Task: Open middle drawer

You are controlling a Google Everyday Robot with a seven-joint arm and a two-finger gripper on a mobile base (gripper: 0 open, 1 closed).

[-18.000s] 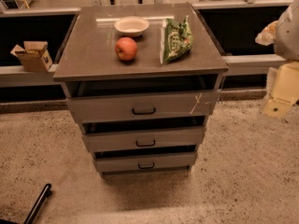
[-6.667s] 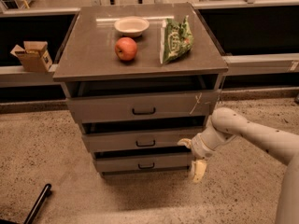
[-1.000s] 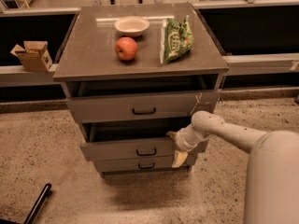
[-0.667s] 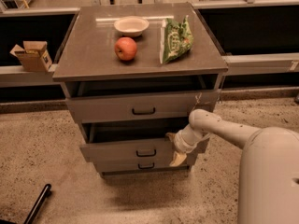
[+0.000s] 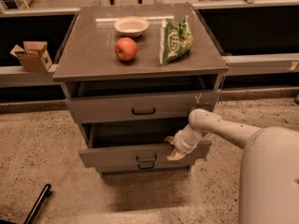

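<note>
The grey cabinet (image 5: pixel 93 55) has three drawers. The middle drawer (image 5: pixel 117 157), with a plain front and a small dark loop handle (image 5: pixel 146 158), is pulled out toward me. Its dark inside shows above the front. My gripper (image 5: pixel 172 148) is at the right part of this front's top edge. One yellowish finger (image 5: pixel 168 139) is behind the edge and the other in front, so the gripper straddles the front. The top drawer (image 5: pixel 107 110), which has a pale scratch at its right, sits slightly out. The bottom drawer's handle (image 5: pixel 146 166) peeks out just under the middle front.
A red apple (image 5: pixel 125 49), a white bowl (image 5: pixel 131 26) and a green bag (image 5: pixel 175 40) lie on the cabinet top. A cardboard box (image 5: pixel 32 56) sits on the ledge at the left. A black rod (image 5: pixel 37 204) lies on the floor at the lower left. My arm and body (image 5: pixel 271 181) fill the lower right.
The middle drawer has slid a little further out toward me. My gripper has moved down to its front edge.
</note>
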